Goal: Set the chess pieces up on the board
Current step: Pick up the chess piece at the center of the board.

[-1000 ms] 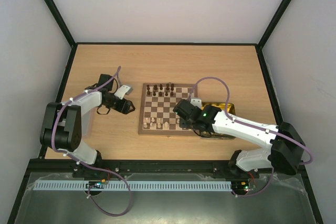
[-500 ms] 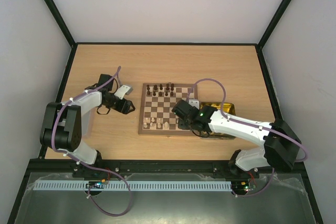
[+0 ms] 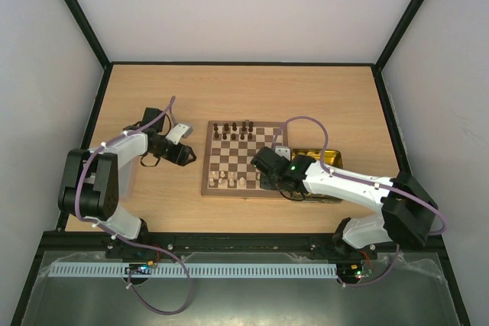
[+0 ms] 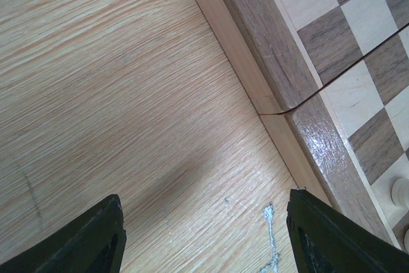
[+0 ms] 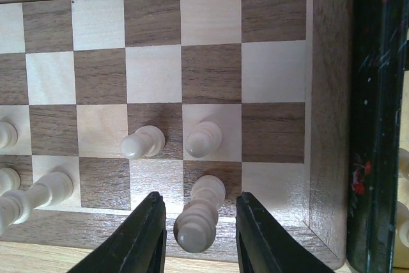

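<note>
- The board (image 3: 243, 159) lies on the wooden counter (image 3: 244, 89), between the two arms.
- Dark pieces (image 3: 233, 128) stand along the board's far edge, and pale pieces (image 3: 229, 181) stand along its near edge.
- The right tool (image 5: 199, 199) hovers over the board's near right corner. Its two black fingers (image 5: 146, 238) are parted a little.
- A tall pale piece (image 5: 199, 217) stands upright between those fingers, on a dark square in the board's nearest row, one square in from the corner.
- A thin gap shows on each side of that piece, so the fingers straddle it without gripping it.
- Two pale pawns (image 5: 144, 143) stand side by side one row further into the board, just past the fingertips.
- More pale figures (image 5: 45, 191) stand along the nearest rows toward the board's left side.
- A gold tray (image 3: 325, 159) sits just beside the board's right border, mostly hidden under the right arm. In the right wrist view its dark wall (image 5: 377, 94), flecked with red, runs along that border.
- The left tool (image 4: 204, 196) is low over bare counter just off the board's left border. Its fingers (image 4: 89, 241) are spread wide and hold nothing.
- The board's brown border and pale outer strip run diagonally through the left wrist view, and two pale pieces show at the frame's right edge.
</note>
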Robot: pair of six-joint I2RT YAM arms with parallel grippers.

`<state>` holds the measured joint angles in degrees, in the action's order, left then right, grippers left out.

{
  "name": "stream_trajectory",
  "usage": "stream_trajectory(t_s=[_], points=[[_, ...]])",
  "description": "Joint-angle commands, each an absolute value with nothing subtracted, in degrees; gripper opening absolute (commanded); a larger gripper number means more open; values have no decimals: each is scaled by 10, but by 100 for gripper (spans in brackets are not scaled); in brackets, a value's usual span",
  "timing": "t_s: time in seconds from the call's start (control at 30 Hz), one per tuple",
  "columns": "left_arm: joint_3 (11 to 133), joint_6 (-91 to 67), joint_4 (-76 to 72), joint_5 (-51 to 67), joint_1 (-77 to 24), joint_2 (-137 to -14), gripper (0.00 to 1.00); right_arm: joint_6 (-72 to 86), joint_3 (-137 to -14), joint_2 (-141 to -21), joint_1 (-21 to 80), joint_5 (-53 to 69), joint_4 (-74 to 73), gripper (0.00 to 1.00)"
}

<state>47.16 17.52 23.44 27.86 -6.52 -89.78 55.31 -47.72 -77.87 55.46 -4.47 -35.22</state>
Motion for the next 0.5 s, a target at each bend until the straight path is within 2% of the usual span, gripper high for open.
stream_trajectory(t_s=[0.0,0.47], points=[[467,178,235,284,-61,-902,70,552,-470,-782,552,-47,-344,29],[466,178,233,284,-59,-905,70,551,-467,-785,552,-46,-335,23]])
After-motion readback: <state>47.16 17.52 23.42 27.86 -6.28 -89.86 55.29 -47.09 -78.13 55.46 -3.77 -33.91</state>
